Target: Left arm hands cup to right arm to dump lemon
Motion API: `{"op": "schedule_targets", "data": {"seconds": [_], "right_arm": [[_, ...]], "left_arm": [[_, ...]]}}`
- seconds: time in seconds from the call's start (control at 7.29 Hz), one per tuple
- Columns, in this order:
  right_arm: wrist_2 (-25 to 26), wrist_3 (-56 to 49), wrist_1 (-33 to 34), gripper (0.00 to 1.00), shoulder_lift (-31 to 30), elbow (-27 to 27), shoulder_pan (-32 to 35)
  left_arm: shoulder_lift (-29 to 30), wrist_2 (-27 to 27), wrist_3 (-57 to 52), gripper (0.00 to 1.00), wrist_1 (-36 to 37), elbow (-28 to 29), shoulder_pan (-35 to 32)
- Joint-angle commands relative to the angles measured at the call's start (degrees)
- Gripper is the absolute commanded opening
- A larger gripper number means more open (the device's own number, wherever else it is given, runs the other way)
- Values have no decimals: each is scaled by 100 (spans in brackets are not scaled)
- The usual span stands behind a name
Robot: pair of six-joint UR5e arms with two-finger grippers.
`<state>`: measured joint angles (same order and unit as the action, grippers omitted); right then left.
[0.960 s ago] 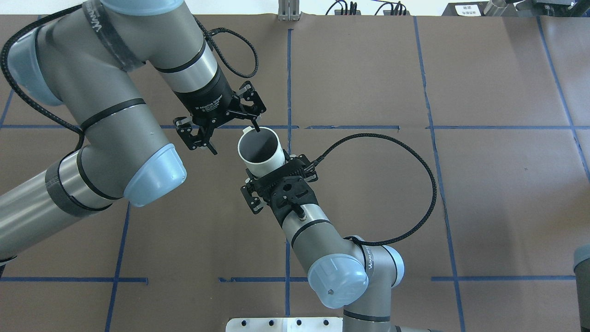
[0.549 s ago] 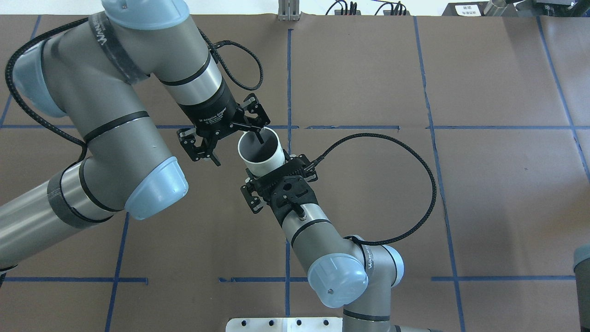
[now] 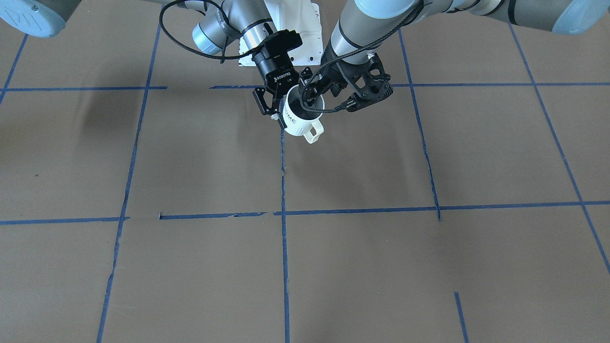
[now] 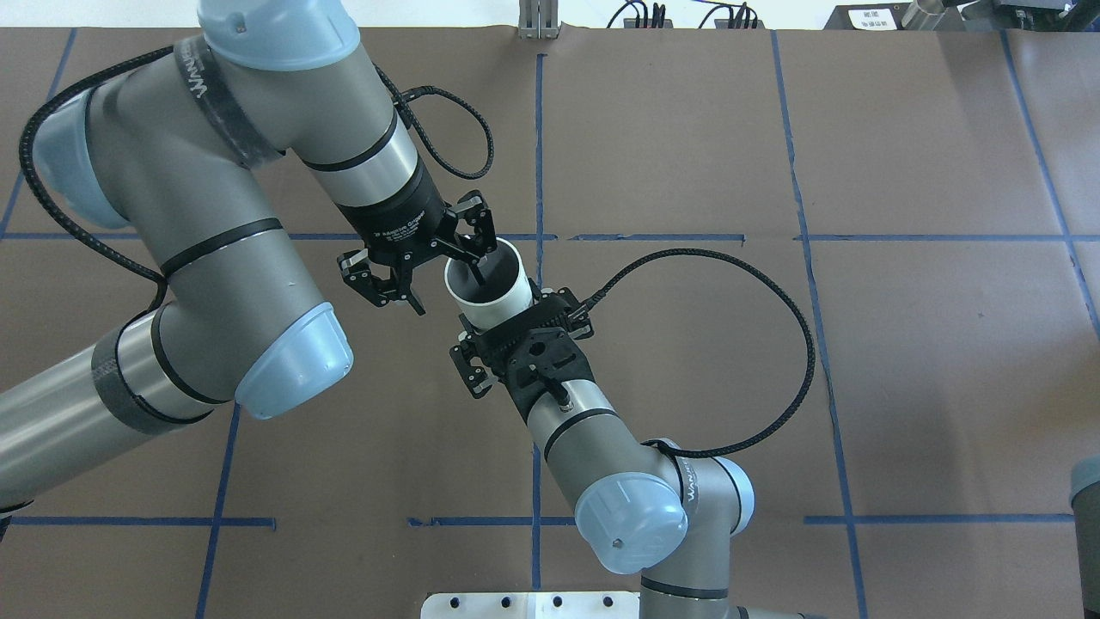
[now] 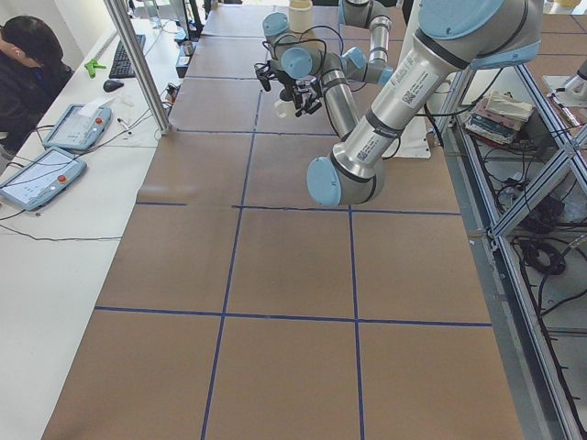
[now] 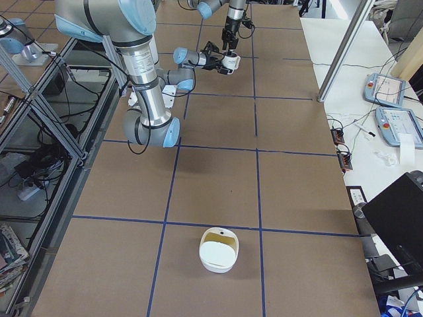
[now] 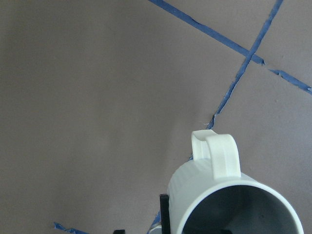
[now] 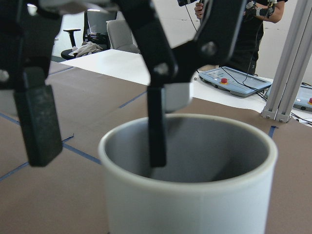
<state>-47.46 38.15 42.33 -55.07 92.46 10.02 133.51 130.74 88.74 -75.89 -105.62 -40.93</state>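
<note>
- Nearest the base: clamped shut with the right gripper (image 4: pixel 507 318) on the body of the cup (image 4: pixel 497 285), mouth up, aloft above the table (image 4: pixel 902 361), at 11 o'clock from that claw.
- Farther, at the cup's 10 o'clock: spread wide with the left gripper (image 4: pixel 447 291), holding nothing, one finger (image 8: pixel 156 122) dipped inside the rim, the other outside and apart from the wall.
- Likely trouble: snagging the rim by pulling sideways rather than up, twisting the cup in its clamp; tipping early, jamming that finger.
- No lemon visible inside.

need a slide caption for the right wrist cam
Open left gripper straddles the cup wall, one finger inside, one outside.
</note>
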Motion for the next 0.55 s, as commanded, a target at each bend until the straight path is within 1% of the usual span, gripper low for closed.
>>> {"op": "schedule_targets", "data": {"seconds": [0.0,0.41], "right_arm": [[0,0,-5,1,-3,0,0],[0,0,4,1,-3,0,0]], "left_arm": [[-9,13,-5,34,-4,-3,6],[8,13,-14,34,-22,6,41]]}}
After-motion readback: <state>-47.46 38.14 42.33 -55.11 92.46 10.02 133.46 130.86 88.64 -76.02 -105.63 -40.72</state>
